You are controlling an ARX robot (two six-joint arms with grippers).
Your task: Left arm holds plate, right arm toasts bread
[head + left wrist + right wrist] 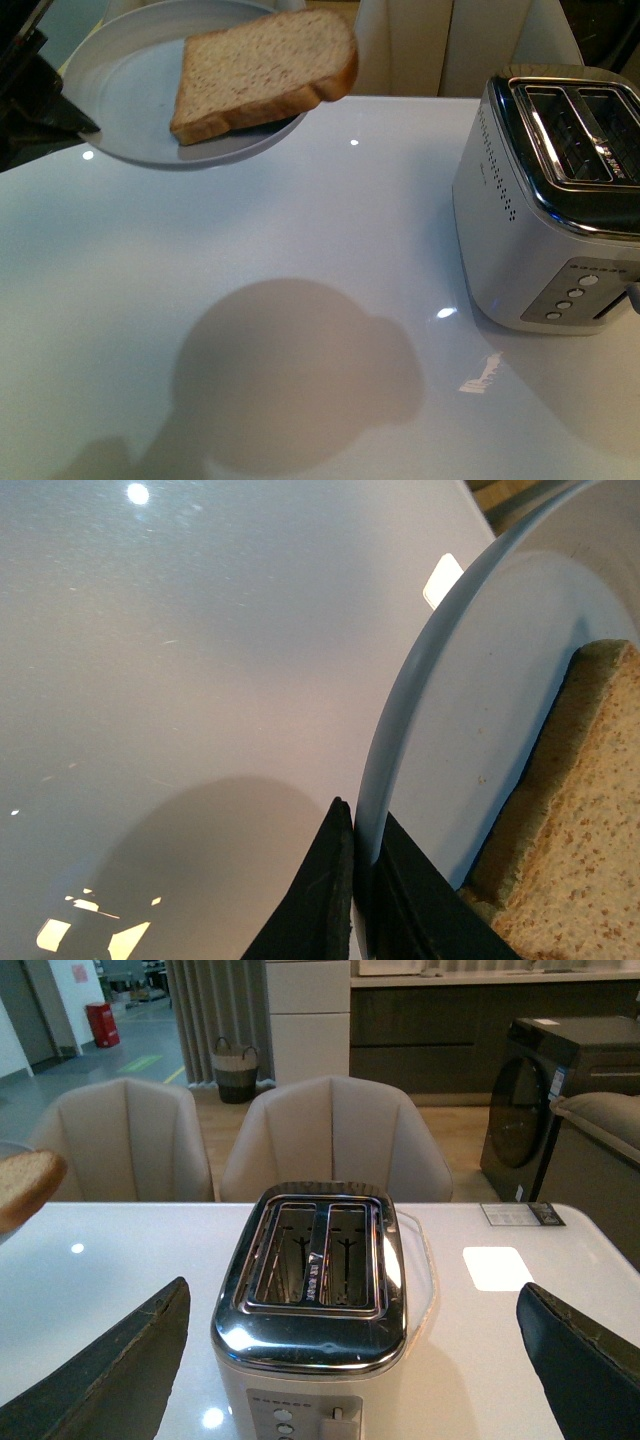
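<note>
**Bread (265,70) sits left of the right gripper (352,1290), which is spread wide**

Front view: One plate (120,90) hangs clear above the table (300,250) at the far left, with its shadow thrown below. One slice lies on it. The slice's long axis runs roughly left to right, and one end overhangs the rim on the side facing the toaster (545,230). The left arm (30,90) shows as a dark shape at the plate's left edge. The right arm is out of view here. One toaster stands at the right, well apart from the bread.

Left wrist view: The left gripper (362,875) is clenched on the plate's rim, with one finger on each side. The bread lies near the inner finger; I cannot tell whether they touch.

Right wrist view: The right gripper's fingers are far apart and hold nothing. The toaster stands straight ahead between them. It has two slots, both empty, and their length runs away from the gripper. Only an end of the bread shows, at the picture's edge. Two chairs (335,1140) stand behind the table.

The right gripper seems much nearer the toaster than the slice. The coming reach likely goes toward the robot's left, to the overhanging end.
</note>
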